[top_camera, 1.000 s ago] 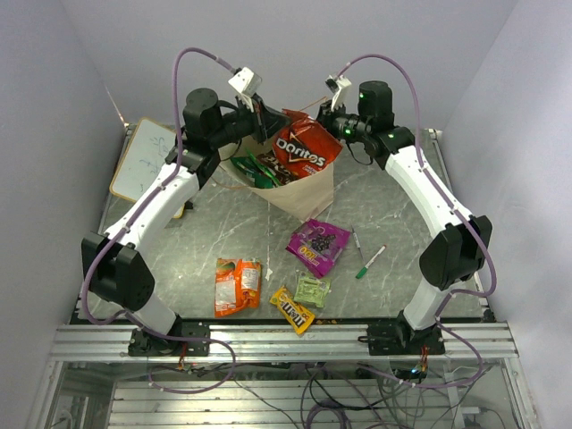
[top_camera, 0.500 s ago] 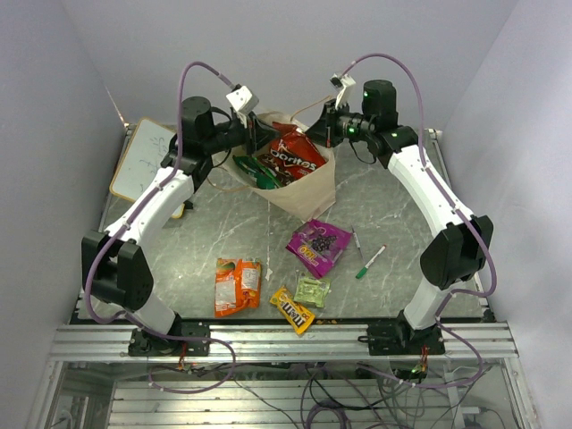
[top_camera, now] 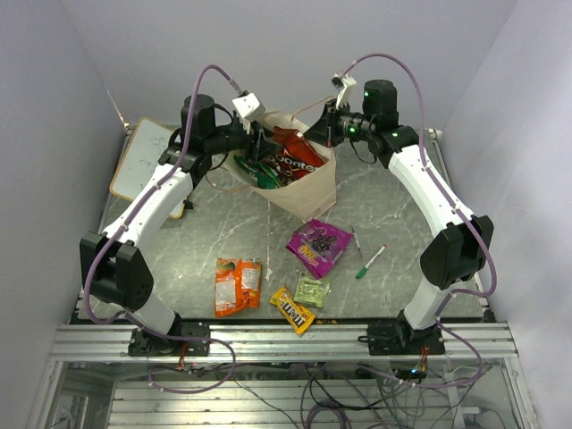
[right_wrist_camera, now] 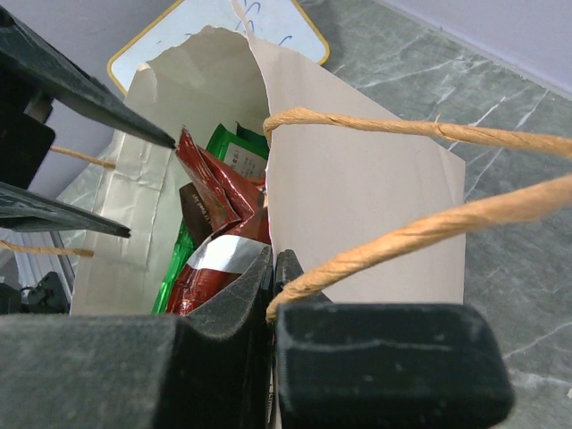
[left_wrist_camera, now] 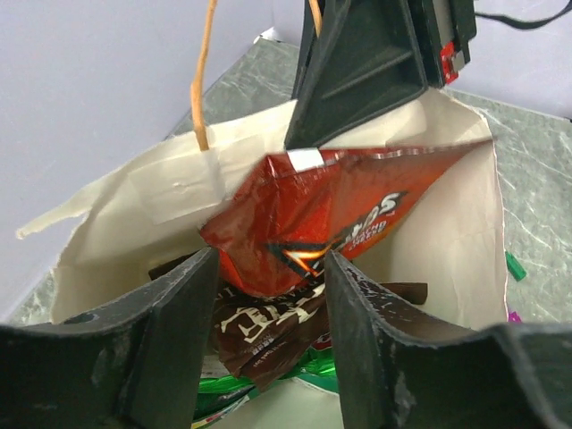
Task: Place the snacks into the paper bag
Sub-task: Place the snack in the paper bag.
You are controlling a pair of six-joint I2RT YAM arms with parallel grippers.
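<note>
The paper bag (top_camera: 304, 192) stands at the back middle of the table, mouth up. My right gripper (top_camera: 323, 125) is shut on its far right rim, jaws pinching the bag wall (right_wrist_camera: 357, 197) beside a twisted handle (right_wrist_camera: 402, 130). Over the bag's left side my left gripper (top_camera: 259, 143) is open. Just beyond its parted fingers (left_wrist_camera: 371, 331) the red Doritos bag (left_wrist_camera: 322, 214) lies loose in the bag, on top of a brown bag (left_wrist_camera: 259, 331) and green bags (left_wrist_camera: 223, 389). Out on the table are a purple pouch (top_camera: 317, 243), an orange bag (top_camera: 237, 284), yellow M&M's (top_camera: 292, 309) and a pale green packet (top_camera: 312, 290).
Two marker pens (top_camera: 371, 261) lie right of the purple pouch. A wood-framed whiteboard (top_camera: 143, 159) leans at the back left, beside the left arm. Grey walls close in the table on three sides.
The Doritos bag has gone from above the bag's rim down into the bag. My left gripper came down with it and opened, letting it go. The right gripper kept its hold on the rim.
</note>
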